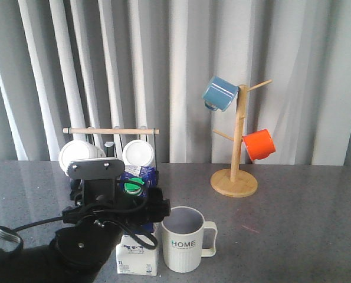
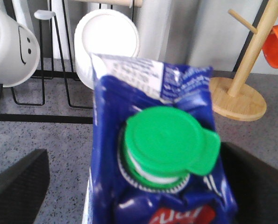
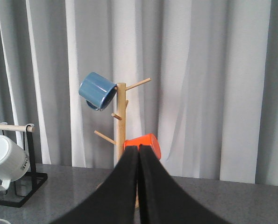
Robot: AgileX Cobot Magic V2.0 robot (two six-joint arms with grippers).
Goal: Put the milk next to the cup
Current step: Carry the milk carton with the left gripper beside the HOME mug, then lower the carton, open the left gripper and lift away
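Observation:
The milk (image 1: 137, 260) is a blue-and-white carton with a green cap (image 1: 132, 187). It stands upright on the grey table, just left of the cup (image 1: 184, 244), a cream ribbed mug marked "HOME". My left gripper (image 1: 134, 209) is open around the carton's top. In the left wrist view the carton (image 2: 143, 140) sits between the fingers (image 2: 17, 182); one finger is clear of it, the other lies close against it. My right gripper (image 3: 139, 154) is shut and empty, held above the table, and does not show in the front view.
A wooden mug tree (image 1: 238, 147) stands at the back right with a blue mug (image 1: 219, 93) and an orange mug (image 1: 259, 144). A black wire rack (image 1: 111, 131) with white mugs (image 1: 81, 156) stands behind the carton. The tree also shows in the right wrist view (image 3: 120, 121).

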